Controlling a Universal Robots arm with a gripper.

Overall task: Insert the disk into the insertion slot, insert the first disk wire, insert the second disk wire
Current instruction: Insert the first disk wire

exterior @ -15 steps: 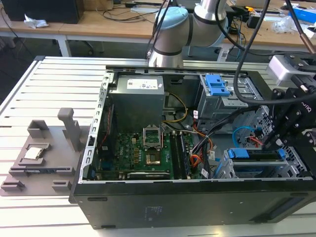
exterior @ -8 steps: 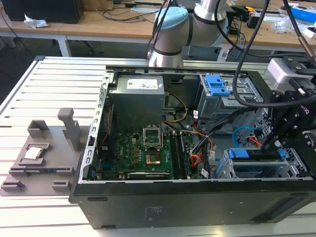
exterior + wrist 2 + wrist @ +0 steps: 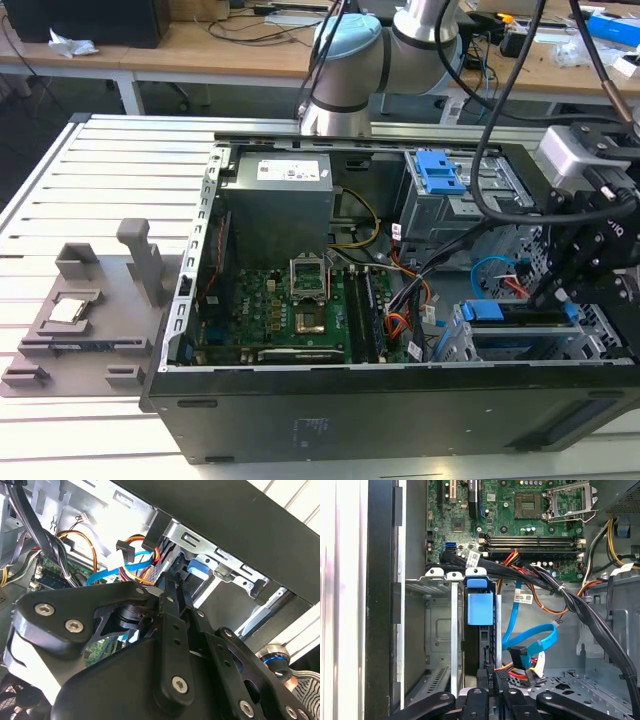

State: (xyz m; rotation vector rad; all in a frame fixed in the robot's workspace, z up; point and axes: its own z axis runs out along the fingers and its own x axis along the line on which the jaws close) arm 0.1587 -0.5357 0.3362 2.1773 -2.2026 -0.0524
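While the arm [image 3: 345, 60] reaches into the open computer case [image 3: 350, 410] on the slatted bench [image 3: 60, 200], the exterior view shows the hand [image 3: 552, 298] hanging just above the disk [image 3: 518, 320]. The disk lies in the insertion slot [image 3: 450, 345], its long side running away from the hand. Beyond the hand stands a taller grey cage [image 3: 445, 205] with a blue clip [image 3: 438, 172], and the circuit board [image 3: 300, 310] lies well off to its side.

In the second wrist view the hand [image 3: 173, 582] looks closed. Its two fingers [image 3: 167, 615] are close together with a small gap between them. The tips aim at the blue frame of the disk [image 3: 197, 567], which is directly ahead and very near; contact cannot be made out. The slot's silver wall [image 3: 225, 575] flanks the frame, and orange wires [image 3: 95, 550] hang to one side of the hand.

In the first wrist view the hand [image 3: 487, 676] lines up with the disk [image 3: 480, 610], seen edge-on. The disk's long axis runs straight away from the fingertips, between the walls of the slot [image 3: 437, 630], and it appears seated there. A blue flat cable [image 3: 535, 640] and its dark plug [image 3: 519, 656] loop just beside the hand, apart from the disk. A thick bundle of black wires [image 3: 580, 605] crosses farther ahead; the blue cable and its plug look like the nearest obstacles.
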